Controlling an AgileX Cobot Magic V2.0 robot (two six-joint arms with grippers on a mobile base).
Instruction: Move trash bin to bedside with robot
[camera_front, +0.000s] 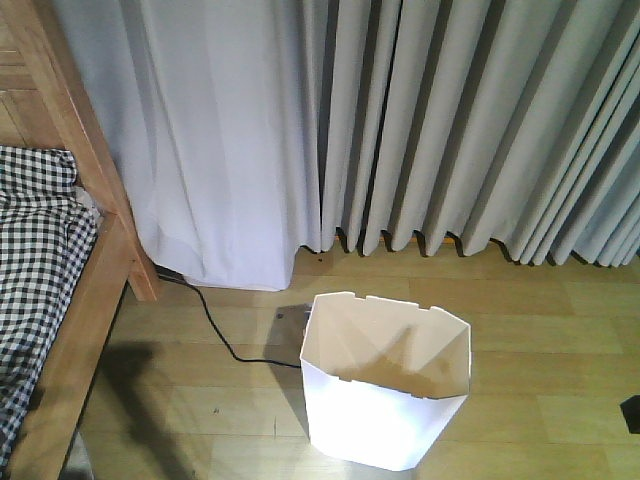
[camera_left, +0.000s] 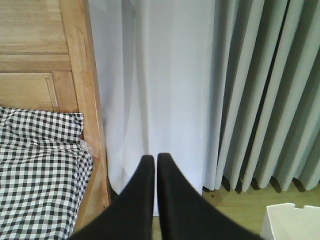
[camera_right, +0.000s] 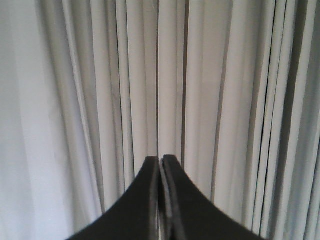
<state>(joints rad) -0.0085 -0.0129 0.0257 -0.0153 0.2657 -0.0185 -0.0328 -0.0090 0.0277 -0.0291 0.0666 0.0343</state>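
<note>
Nearest the front camera stood one trash bin (camera_front: 385, 395), white thin-walled plastic with faceted sides, a notched angular rim and a cream interior. It sat upright on the wood-plank floor (camera_front: 520, 330), well apart from the bed (camera_front: 95, 260), whose light-brown wooden frame carried black-and-white small-checked bedding (camera_front: 35, 270). One black cable (camera_front: 215, 325) ran across the floor between bed and bin, ending near a small dark plate just behind the bin. Pale pleated curtains (camera_front: 450, 120) hung to the floor behind everything. Two claws were observed: the left claw (camera_left: 152, 160), smooth black, had its fingers closed together on nothing; the right claw (camera_right: 161, 161) likewise was closed and empty, facing curtain.
</note>
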